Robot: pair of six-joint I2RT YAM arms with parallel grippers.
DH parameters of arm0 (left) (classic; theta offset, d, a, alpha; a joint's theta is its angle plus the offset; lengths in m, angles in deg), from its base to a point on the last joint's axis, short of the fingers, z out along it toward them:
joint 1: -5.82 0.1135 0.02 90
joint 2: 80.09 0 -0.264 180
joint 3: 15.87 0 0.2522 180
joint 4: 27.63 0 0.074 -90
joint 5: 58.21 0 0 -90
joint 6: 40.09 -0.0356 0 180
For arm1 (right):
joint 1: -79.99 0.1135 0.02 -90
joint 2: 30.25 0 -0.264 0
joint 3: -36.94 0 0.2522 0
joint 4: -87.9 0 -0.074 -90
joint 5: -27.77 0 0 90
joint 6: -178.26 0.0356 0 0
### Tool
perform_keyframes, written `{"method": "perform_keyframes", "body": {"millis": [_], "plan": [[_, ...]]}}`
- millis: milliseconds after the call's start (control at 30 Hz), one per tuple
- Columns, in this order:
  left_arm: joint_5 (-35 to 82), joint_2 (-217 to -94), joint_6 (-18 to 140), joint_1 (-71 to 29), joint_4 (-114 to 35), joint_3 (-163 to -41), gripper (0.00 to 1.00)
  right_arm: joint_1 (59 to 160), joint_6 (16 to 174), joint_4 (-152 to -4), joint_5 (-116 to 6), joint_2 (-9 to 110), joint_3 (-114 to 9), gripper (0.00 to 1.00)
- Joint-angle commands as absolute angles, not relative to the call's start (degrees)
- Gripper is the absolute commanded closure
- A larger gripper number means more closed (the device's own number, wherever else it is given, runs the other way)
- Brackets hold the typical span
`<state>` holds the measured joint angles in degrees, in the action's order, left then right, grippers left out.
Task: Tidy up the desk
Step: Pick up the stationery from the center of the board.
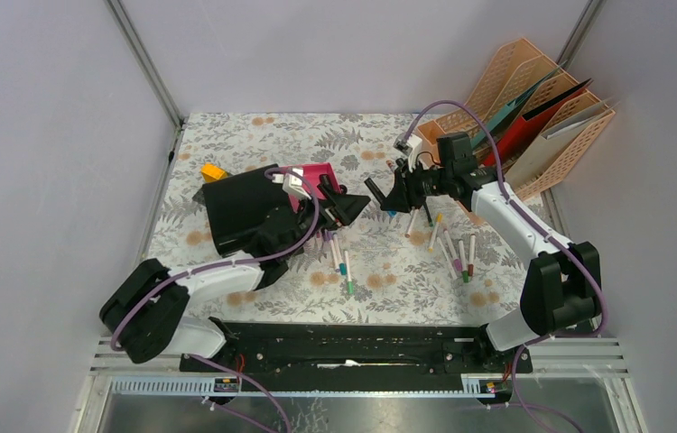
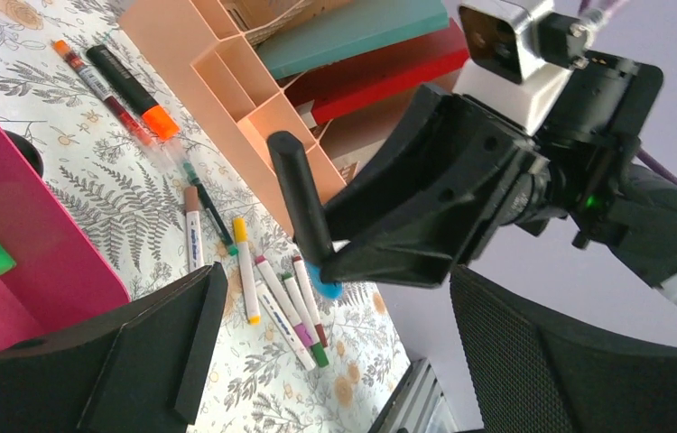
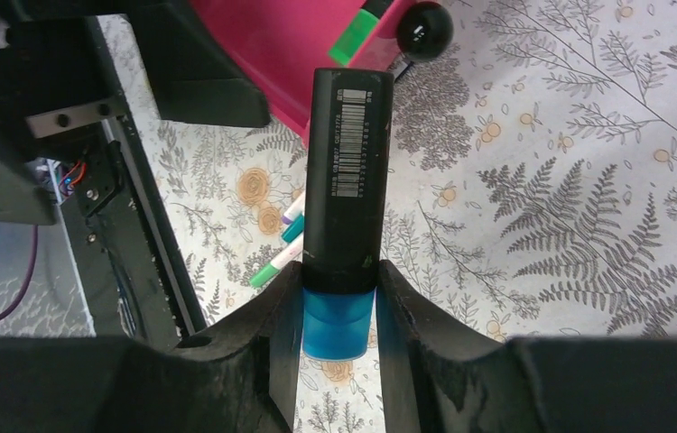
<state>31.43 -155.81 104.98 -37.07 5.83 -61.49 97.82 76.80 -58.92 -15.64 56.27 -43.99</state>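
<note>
The desk (image 1: 254, 135) is covered in pale cloth printed with ferns and flowers. My right gripper (image 1: 389, 193) (image 3: 338, 298) is shut on a black highlighter with a blue cap (image 3: 347, 180) (image 2: 299, 194), lifted off the cloth and pointing toward the left arm. My left gripper (image 1: 349, 206) (image 2: 344, 316) faces it with its jaws wide open and nothing between them. A pink container (image 1: 317, 175) (image 2: 28, 234) stands just behind the left gripper. Loose markers (image 1: 342, 257) (image 2: 285, 307) lie on the cloth below both grippers, and more markers (image 1: 457, 248) lie under the right arm.
A peach file organizer (image 1: 533, 117) (image 2: 227, 81) with folders stands at the back right. A black folder (image 1: 237, 209) lies under the left arm, with a small orange item (image 1: 213, 170) beside it. An orange-capped highlighter (image 2: 132, 90) lies near the organizer. The black slotted rail (image 1: 344, 347) runs along the near edge.
</note>
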Motion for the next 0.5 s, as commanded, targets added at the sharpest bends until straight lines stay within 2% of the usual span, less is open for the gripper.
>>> {"method": "perform_keyframes", "body": {"millis": [0,133,300,467], "plan": [[34.9,-159.4,107.1,-36.9,12.3,-65.8,0.02,97.6,77.8,-61.9,-11.3,53.9,-43.6,1.0],[37.0,-162.2,107.7,-37.0,9.9,-68.6,0.05,97.6,78.1,-62.7,-10.0,53.3,-43.1,1.0],[38.6,-164.5,108.0,-37.1,7.7,-71.7,0.14,97.6,78.3,-63.0,-8.8,53.3,-43.0,1.0],[38.6,-167.2,107.4,-37.8,3.9,-75.5,0.31,97.7,78.5,-63.3,-8.4,53.2,-42.8,1.0]]}}
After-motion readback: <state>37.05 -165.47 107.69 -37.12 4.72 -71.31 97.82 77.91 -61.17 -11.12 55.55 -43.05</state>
